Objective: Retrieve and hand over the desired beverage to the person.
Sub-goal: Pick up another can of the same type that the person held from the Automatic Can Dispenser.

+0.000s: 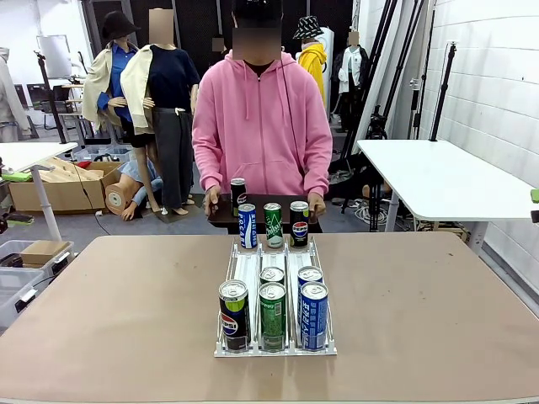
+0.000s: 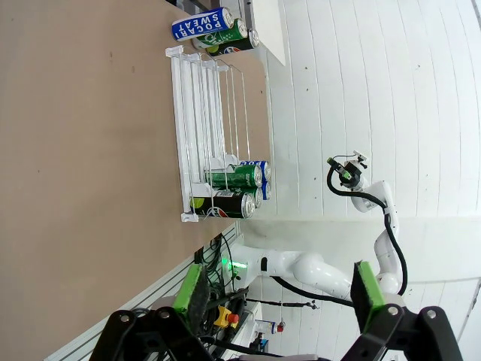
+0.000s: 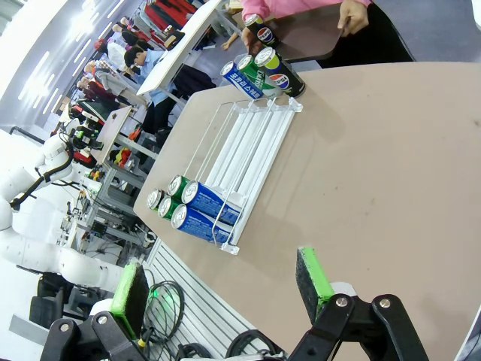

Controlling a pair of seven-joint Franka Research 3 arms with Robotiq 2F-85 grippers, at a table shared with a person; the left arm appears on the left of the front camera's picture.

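Standing person (image 1: 261, 118) — pink-hooded, zipped, holding dark tray (image 1: 222, 217)

Pink-hooded person (image 1: 262, 118), blue can (image 1: 313, 315), green can (image 1: 272, 315)

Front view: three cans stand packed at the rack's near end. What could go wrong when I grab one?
The black Pepsi can, green can and blue Pocari Sweat can stand side by side in the white wire rack; a finger could clip a neighbour.
Cans behind them may slide forward after a lift.
Nothing shows which drink the person wants; a wrong pick is possible.
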